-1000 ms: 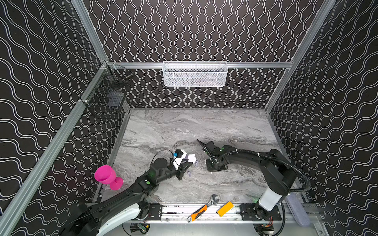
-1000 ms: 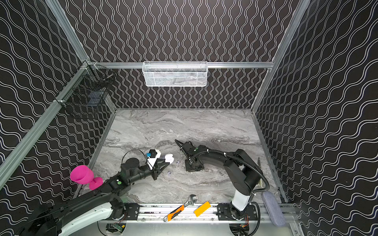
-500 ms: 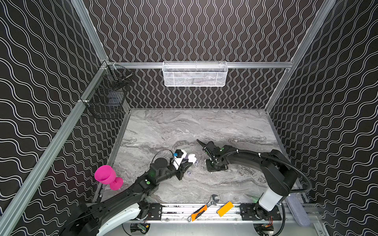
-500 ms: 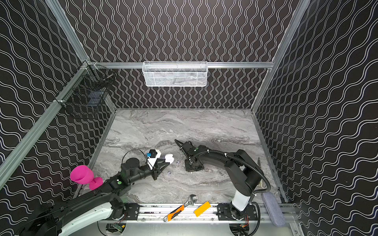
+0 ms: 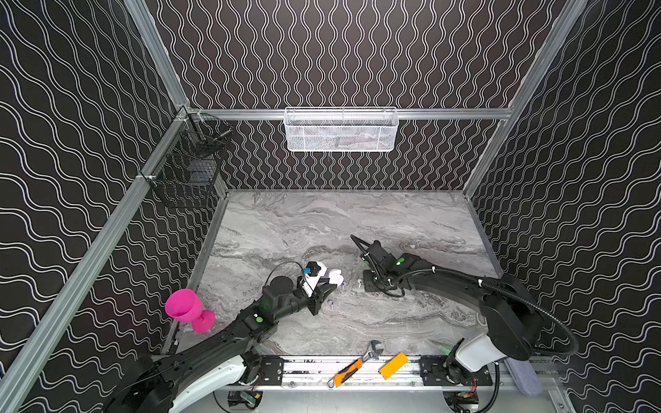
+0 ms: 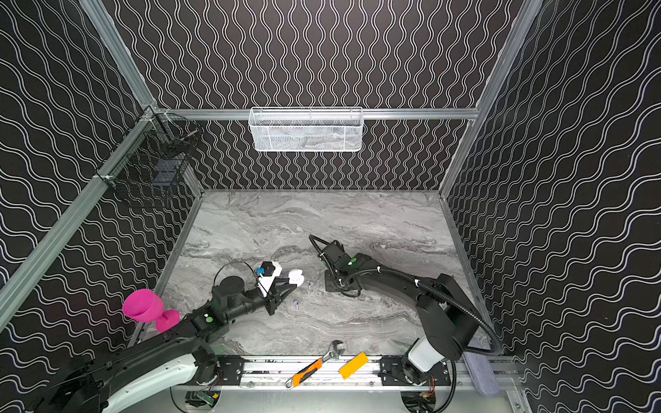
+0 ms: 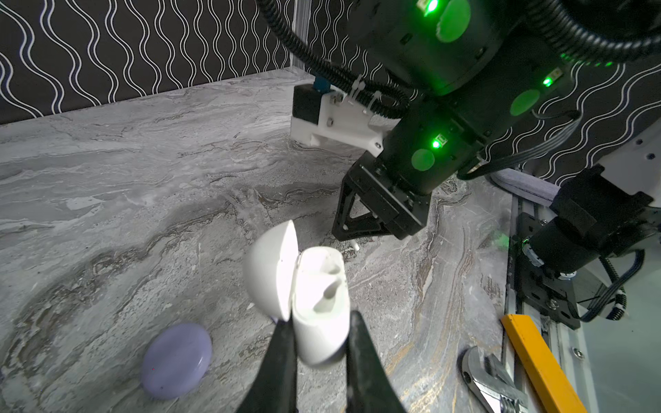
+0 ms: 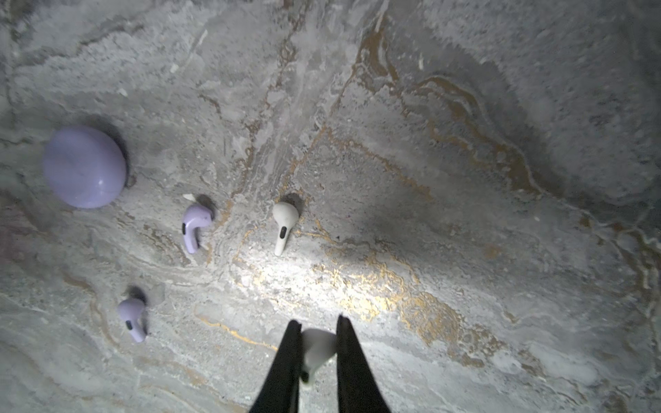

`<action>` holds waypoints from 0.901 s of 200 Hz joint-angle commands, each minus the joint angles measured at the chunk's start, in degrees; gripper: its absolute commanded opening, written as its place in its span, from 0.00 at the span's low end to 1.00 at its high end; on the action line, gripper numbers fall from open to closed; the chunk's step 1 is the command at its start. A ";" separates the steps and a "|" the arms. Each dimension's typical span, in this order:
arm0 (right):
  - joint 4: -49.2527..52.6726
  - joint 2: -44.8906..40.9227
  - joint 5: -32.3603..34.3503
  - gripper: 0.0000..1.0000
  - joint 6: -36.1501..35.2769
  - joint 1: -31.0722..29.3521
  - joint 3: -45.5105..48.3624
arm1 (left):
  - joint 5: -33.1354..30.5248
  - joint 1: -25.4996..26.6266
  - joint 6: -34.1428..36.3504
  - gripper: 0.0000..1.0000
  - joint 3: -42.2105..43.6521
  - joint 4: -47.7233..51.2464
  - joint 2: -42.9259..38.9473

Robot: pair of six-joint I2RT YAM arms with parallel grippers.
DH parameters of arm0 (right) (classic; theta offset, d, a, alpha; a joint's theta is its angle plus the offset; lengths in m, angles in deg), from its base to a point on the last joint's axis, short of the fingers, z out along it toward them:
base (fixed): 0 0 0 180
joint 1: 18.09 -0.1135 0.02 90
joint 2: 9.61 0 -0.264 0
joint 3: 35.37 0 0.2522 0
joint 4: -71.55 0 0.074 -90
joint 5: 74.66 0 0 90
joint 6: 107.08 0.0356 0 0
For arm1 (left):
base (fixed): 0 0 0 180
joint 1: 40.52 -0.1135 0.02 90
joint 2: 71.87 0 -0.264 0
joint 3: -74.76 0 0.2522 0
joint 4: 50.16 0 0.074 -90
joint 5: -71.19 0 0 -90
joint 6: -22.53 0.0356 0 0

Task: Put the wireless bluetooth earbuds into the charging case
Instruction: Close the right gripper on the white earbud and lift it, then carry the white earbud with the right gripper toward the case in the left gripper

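top views: even, sharp | right wrist: dim, hotspot (edges blurred) | left wrist: green glow

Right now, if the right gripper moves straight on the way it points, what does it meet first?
Most likely the marble tabletop: the right gripper, shut on a white earbud, points down at bare stone ahead. The loose white earbud lies beside that line, though depth is unclear.

Robotics laboratory test cell. Black wavy-patterned panels (image 5: 339, 53) on aluminium framing (image 5: 447, 113) enclose a marble-print table (image 5: 357, 221). A left arm (image 5: 229, 343) and a right arm (image 5: 447, 286) mount on a rail (image 5: 311, 368) at 6 o'clock, beside a wrench (image 5: 372, 349). A white mesh basket (image 5: 341, 130) hangs at 12 o'clock, a black wire basket (image 5: 186, 171) at 10 o'clock.
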 commanded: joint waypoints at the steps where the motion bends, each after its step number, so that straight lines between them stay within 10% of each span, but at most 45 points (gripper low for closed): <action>1: -2.72 -2.68 2.99 0.13 1.80 -0.26 1.77 | -0.68 0.04 0.42 0.04 -0.69 -0.99 0.23; 180: -8.15 -11.31 6.22 0.12 0.89 -2.60 -0.62 | -3.66 0.04 0.61 0.04 -1.44 1.14 2.38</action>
